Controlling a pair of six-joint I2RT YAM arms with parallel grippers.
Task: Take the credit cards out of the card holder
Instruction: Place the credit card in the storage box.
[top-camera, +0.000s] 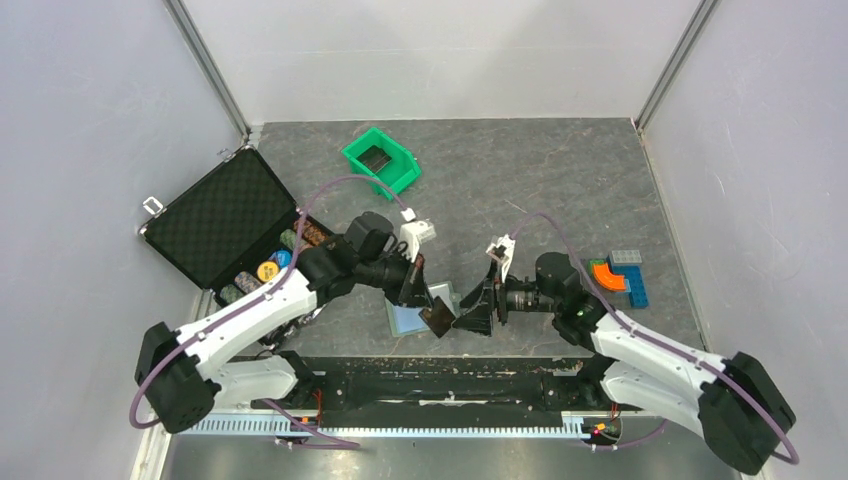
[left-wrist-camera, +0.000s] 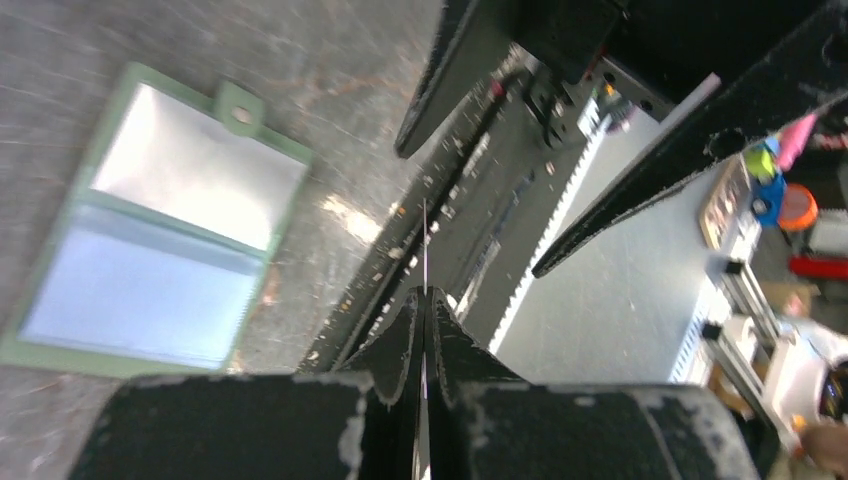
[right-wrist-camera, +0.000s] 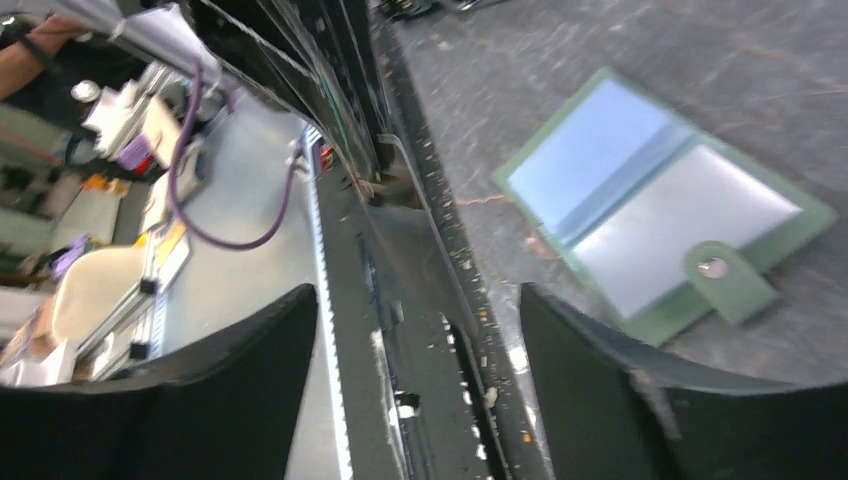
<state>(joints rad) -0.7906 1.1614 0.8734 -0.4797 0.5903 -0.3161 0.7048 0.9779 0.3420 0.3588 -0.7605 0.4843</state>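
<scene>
One credit card (top-camera: 438, 319), dark, pinched edge-on in left pincer (left-wrist-camera: 425, 296), fingers pressed together on it. Right pincer (right-wrist-camera: 415, 300) spread, empty, just beside card. One card holder (left-wrist-camera: 160, 230), open flat on desk (top-camera: 520, 190) near front edge; bare desk between holder and green bin (top-camera: 381, 160).

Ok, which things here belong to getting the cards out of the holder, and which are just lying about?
Job in hand:
card holder, lying open; credit card, pinched in the left end effector; right end effector, open.

Lying about:
green bin, dark contents unclear; black case; poker chips; coloured blocks.
</scene>
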